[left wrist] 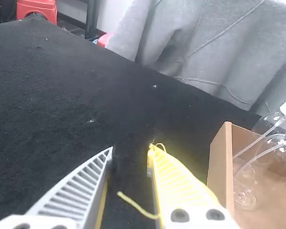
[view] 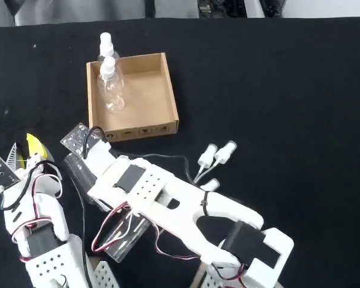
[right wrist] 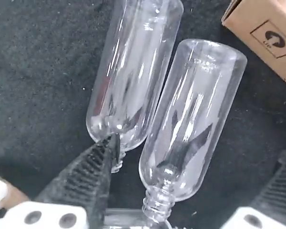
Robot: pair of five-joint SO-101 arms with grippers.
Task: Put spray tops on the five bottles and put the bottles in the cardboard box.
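Right gripper (right wrist: 198, 152) was spread wide, straddling an uncapped bottle (right wrist: 190, 119) lying on the table (right wrist: 28, 57) by a corner of the cardboard box (right wrist: 267, 28) — lined up to grab it, probably. Left gripper (left wrist: 131, 152) was nearly shut and empty beside the box wall; spray tops (view: 207, 157) lay mid-table.

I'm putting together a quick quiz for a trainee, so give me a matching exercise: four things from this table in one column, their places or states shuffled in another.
1 capped bottle
2 loose spray tops
3 uncapped bottles
4 left gripper

A nearly shut over bare black cloth
B standing in the cardboard box
C side by side at the right gripper
D on the cloth beside the right arm

Pairs: 1-B, 2-D, 3-C, 4-A
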